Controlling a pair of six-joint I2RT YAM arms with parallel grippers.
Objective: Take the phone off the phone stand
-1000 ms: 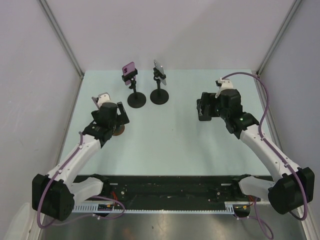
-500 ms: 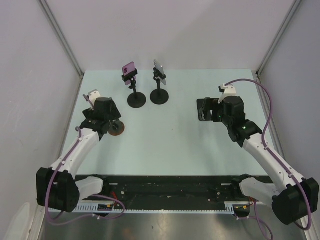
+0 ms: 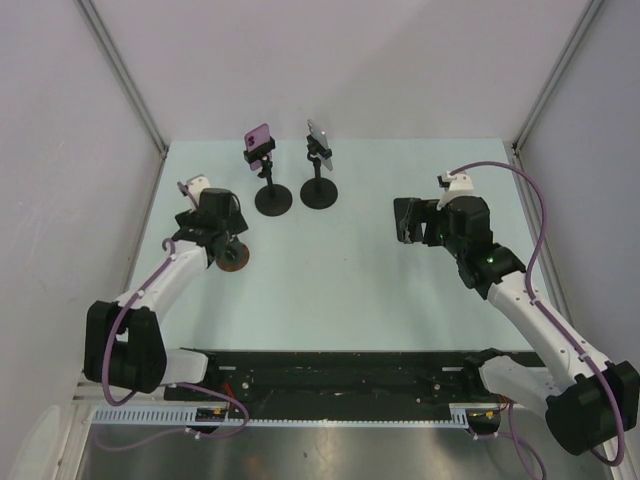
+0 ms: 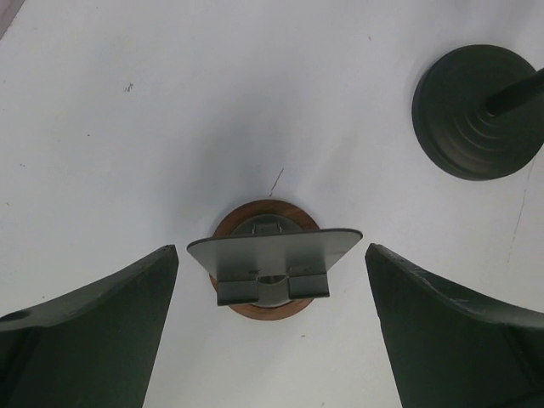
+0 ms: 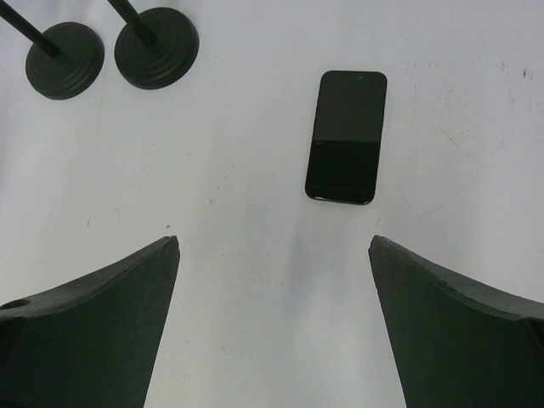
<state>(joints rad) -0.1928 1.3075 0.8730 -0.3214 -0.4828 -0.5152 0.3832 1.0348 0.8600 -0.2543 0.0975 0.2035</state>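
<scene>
Black phone flat on the table, both grippers spread wide.
The right gripper (image 5: 274, 246) holds nothing, its fingers apart; the slim, glossy black rectangular phone (image 5: 346, 136) lies flat on the pale green table (image 3: 330, 270) at its 1 o'clock, untouched. The left gripper (image 4: 272, 249), fingers apart, flanks the small wooden-based stand with a grey metal plate (image 4: 270, 270). Farther off, two black pole stands (image 3: 272, 198) clamp a purple phone (image 3: 258, 135) and a grey phone (image 3: 320, 140).

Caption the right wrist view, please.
Open right end effector above a black smartphone lying flat on the pale table, near two round black stand bases.
</scene>
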